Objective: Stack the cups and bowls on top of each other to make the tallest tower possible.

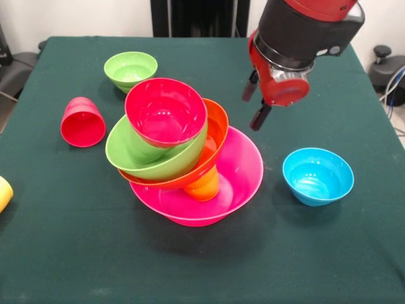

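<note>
The tower stands mid-table. Its base is the very large pink bowl (243,180). An orange cup (204,185) stands in it and carries the large orange bowl (217,125), the large green bowl (149,166) and, on top, the small red bowl (166,113). The upper bowls tilt to the left. A green cup (140,149) seems to sit under the red bowl. My gripper (254,103) hangs open and empty to the right of the tower's top, apart from it. The small blue bowl (317,176), the small green bowl (130,69), the red cup (83,122) on its side and the yellow cup (3,193) lie loose.
The dark green table (202,266) carries everything. The blue bowl is at the right, below the gripper. The small green bowl is slightly left of centre, behind the tower. The yellow cup is cut off by the left edge. The robot's pedestal (196,18) stands behind the table.
</note>
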Tool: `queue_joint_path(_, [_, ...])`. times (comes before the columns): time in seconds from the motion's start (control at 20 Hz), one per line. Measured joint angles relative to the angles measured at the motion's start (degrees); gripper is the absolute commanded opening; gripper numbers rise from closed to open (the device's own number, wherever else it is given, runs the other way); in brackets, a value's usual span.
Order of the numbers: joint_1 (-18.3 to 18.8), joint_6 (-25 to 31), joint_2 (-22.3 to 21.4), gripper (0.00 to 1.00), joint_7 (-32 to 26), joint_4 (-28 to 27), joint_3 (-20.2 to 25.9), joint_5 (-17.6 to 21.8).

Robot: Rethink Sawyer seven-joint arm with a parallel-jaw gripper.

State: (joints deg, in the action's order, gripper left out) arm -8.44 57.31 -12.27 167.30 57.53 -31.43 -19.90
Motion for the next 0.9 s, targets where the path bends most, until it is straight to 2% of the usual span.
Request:
queue_joint_path(0.5, [-0.8,0.0,2.9,1.00,0.8,-2.7,-1.0,-3.1])
queue_joint_path(0.9, [-2.6,0.7,4.7,1.00,3.6,-5.3,-2.2,-5.8])
